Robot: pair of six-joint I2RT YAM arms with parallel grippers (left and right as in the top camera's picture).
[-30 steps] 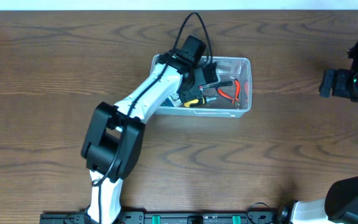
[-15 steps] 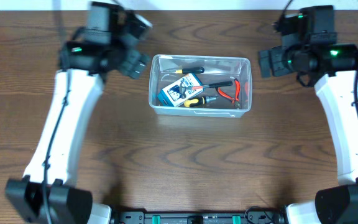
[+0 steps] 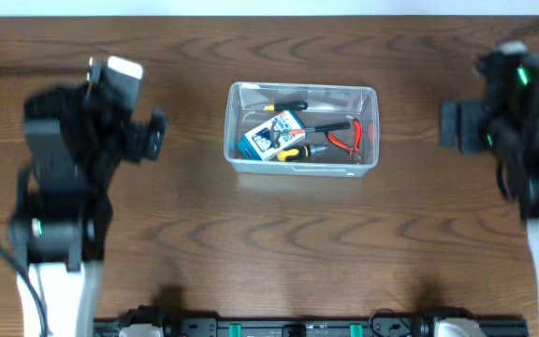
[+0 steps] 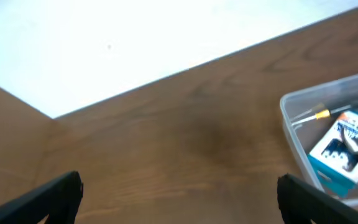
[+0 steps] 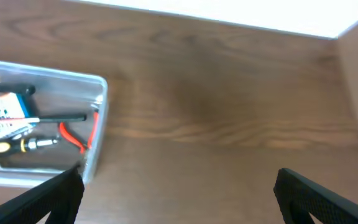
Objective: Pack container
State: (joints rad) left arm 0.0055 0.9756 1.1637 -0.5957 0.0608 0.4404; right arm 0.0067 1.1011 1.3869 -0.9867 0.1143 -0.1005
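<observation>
Overhead: clear container [image 3: 298, 167] mid-worktop [image 3: 251, 243], holding blue-and-white box [image 3: 271, 134], red-handled pliers [image 3: 346, 139], yellow-handled screwdriver [image 3: 293, 153]. Left arm [image 3: 59, 178] and right arm [image 3: 522, 131] flank it, well apart. Packing looks done; any retreat best kept high, clear of rim.
Left wrist: left fingers [image 4: 50, 196] spread wide, empty; box print blurred, unreadable.
Right wrist: right fingers [image 5: 45, 198] spread wide, empty; no writing legible.
</observation>
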